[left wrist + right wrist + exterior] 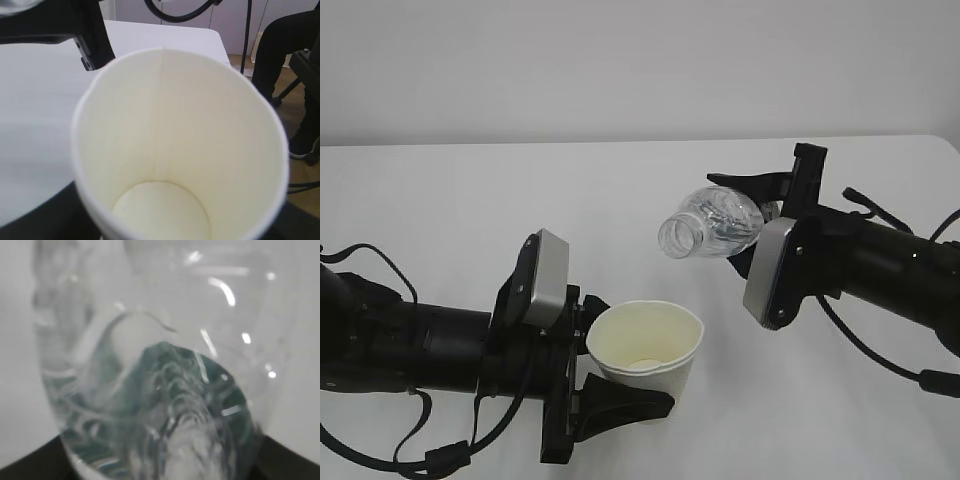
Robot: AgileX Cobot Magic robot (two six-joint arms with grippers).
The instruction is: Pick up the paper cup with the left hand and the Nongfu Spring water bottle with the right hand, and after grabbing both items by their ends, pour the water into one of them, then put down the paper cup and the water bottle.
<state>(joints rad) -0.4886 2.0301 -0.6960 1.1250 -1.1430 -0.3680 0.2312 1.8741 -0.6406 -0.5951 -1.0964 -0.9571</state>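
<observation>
We hold the paper cup clamped in the left tool above the surface's front edge, and the tipped Nongfu Spring water bottle clamped in the right tool. Its mouth sits above the rim, so water may pour in.

**Three views, one pour zone**

The exterior camera looks down at a slant across the white tabletop. The left wrist camera peers closely into the paper cup; the right wrist camera sits against the Nongfu Spring water bottle. The exterior view shares both.
</observation>
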